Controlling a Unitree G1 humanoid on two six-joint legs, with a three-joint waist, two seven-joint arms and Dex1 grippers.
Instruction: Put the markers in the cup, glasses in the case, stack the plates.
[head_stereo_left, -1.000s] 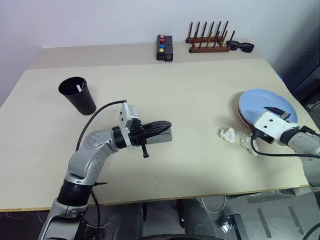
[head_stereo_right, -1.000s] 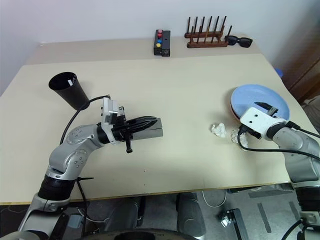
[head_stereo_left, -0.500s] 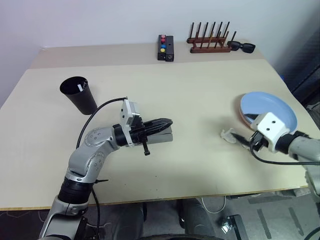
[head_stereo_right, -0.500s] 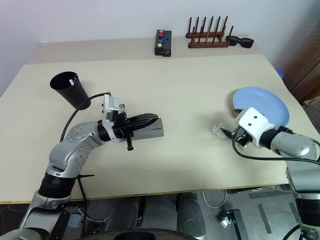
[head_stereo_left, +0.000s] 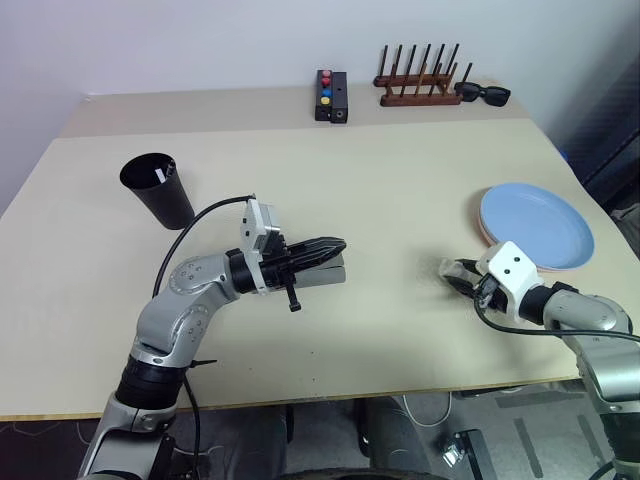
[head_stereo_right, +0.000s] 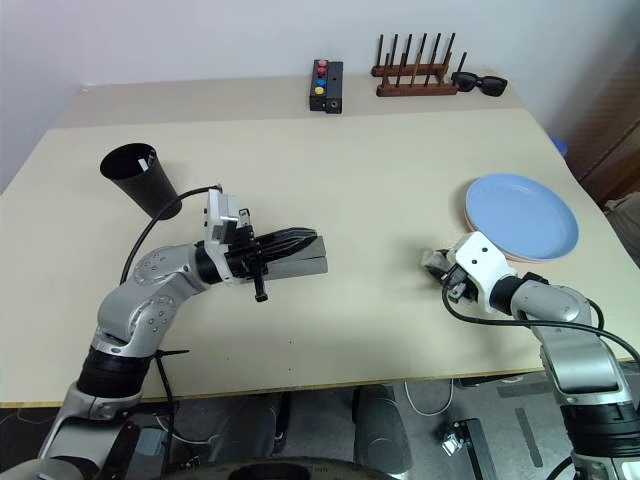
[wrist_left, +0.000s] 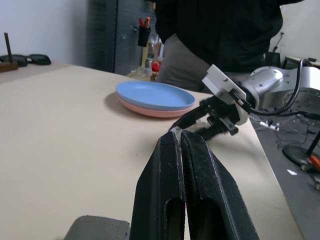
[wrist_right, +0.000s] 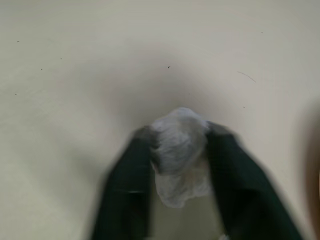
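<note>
The light blue plate (head_stereo_left: 537, 225) lies stacked on the pink plate (wrist_left: 145, 110) at the table's right. The tall black cup (head_stereo_left: 157, 190) stands at the left with a white marker end (head_stereo_left: 160, 176) showing inside its rim. The grey case (head_stereo_left: 325, 276) lies mid-table, and my left gripper (head_stereo_left: 338, 244) hovers shut above it. My right gripper (wrist_right: 177, 150) sits low on the table left of the plates, with a crumpled white paper wad (wrist_right: 180, 135) pinched between its fingers (wrist_right: 125, 190). The glasses lie at the table's back edge.
At the table's back edge stand a wooden peg rack (head_stereo_left: 418, 88), black sunglasses (head_stereo_left: 484, 94) and a black box with coloured buttons (head_stereo_left: 329, 97). A person in dark clothes (wrist_left: 220, 35) stands beyond the table's right side.
My right gripper has left the plates, swung left and down to the paper wad and closed around it. The left gripper has stayed still above the case.
</note>
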